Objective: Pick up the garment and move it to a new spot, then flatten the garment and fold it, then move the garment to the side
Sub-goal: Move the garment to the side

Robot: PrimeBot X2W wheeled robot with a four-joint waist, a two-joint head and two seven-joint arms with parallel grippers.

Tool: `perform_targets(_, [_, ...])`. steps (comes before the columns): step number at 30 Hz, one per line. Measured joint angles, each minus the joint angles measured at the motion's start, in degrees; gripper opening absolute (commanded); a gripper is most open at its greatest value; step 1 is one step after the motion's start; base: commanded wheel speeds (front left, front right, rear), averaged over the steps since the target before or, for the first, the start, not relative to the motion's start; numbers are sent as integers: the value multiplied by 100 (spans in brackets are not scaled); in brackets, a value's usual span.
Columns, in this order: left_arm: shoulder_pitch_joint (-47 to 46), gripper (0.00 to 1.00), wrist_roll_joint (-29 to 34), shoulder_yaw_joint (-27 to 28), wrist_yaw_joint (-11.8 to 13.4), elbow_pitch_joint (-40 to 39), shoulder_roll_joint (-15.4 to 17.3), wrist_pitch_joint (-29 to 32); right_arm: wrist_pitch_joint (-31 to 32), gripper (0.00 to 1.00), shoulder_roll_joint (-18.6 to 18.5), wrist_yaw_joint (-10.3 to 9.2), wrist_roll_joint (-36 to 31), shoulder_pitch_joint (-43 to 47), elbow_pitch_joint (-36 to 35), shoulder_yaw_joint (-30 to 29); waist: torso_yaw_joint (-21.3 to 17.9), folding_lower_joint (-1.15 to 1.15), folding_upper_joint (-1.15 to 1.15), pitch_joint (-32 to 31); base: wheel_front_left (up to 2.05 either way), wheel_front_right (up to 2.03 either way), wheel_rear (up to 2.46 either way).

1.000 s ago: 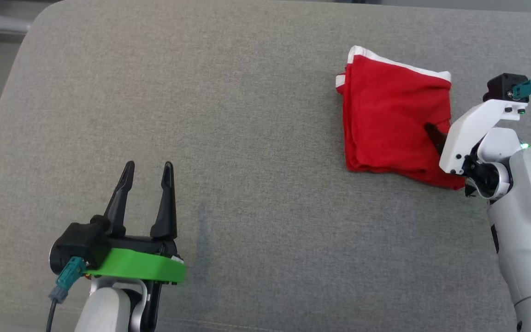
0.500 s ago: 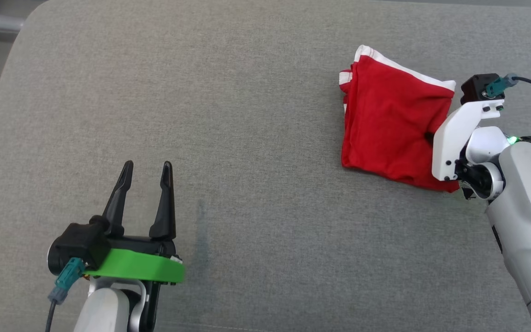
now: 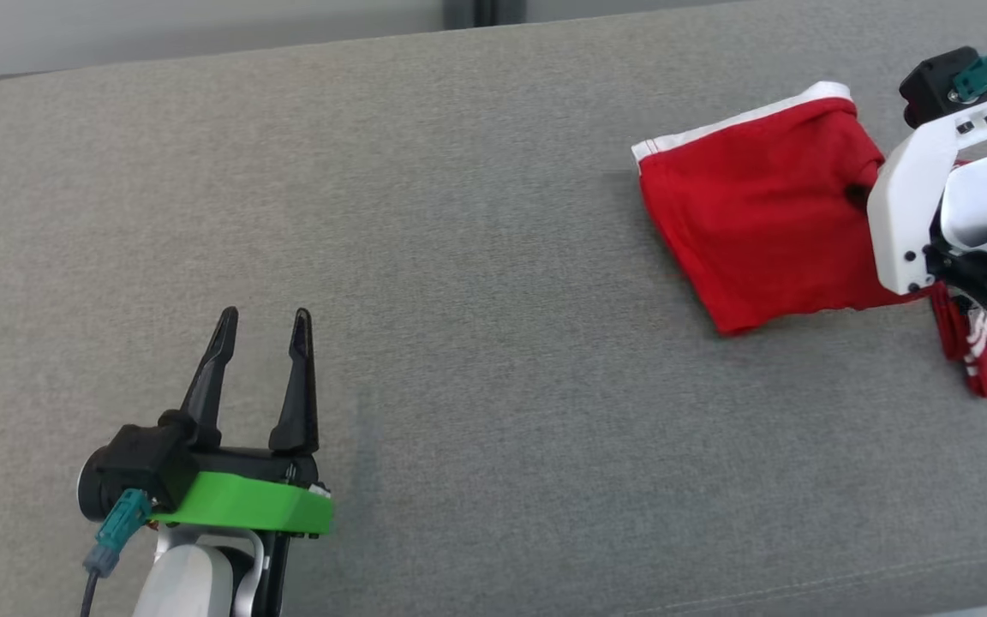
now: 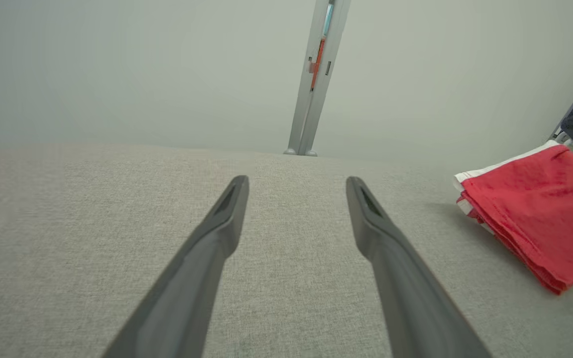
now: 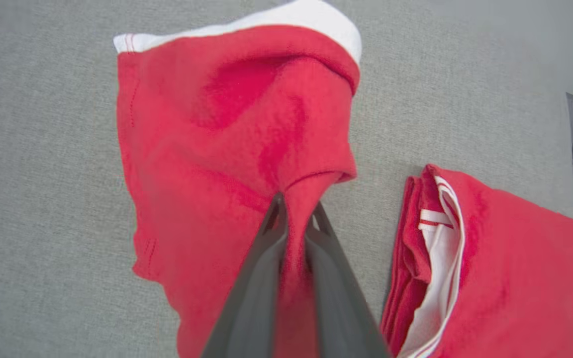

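The garment (image 3: 759, 223) is red with a white band and lies at the far right of the grey cushioned surface (image 3: 493, 300). My right gripper (image 3: 855, 195) is shut on a pinched fold near the garment's right edge, and the cloth around the pinch is pulled up into a peak. In the right wrist view the fingers (image 5: 294, 211) clamp that red fold, and the garment (image 5: 217, 149) spreads away beyond them. My left gripper (image 3: 262, 321) rests open and empty at the lower left, far from the cloth. From the left wrist, the garment (image 4: 540, 214) shows to the right of the open left gripper (image 4: 296, 184).
A second folded red piece with white trim (image 5: 515, 258) lies just right of the held garment, partly behind my right arm (image 3: 986, 360). The surface's back edge runs along the top of the head view. A grey post (image 4: 316, 74) stands beyond it.
The right gripper has shut on the garment and pulled its right side up. The head camera has turned, shifting the whole picture. The left arm has swung along with the camera.
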Motion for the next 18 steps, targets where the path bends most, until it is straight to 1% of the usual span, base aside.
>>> perform_targets(5, [-85,100,2,-112,0,16,91,0,-321,0,-458,-1,-76,-118,116,245,-479,0,0,-12,0,0,0])
perform_targets(9, [-149,100,2,-172,0,11,193,0,-694,0,-603,-1,-98,-264,383,349,-775,0,0,54,0,0,0])
perform_targets(13, [-244,100,8,-194,0,-19,337,0,-975,0,-858,-1,-235,-453,689,546,-947,0,0,242,0,0,0])
perform_targets(18, [-343,100,26,-248,0,-63,502,0,-1427,0,-1059,0,-467,-666,1053,778,-1084,0,0,528,0,0,0])
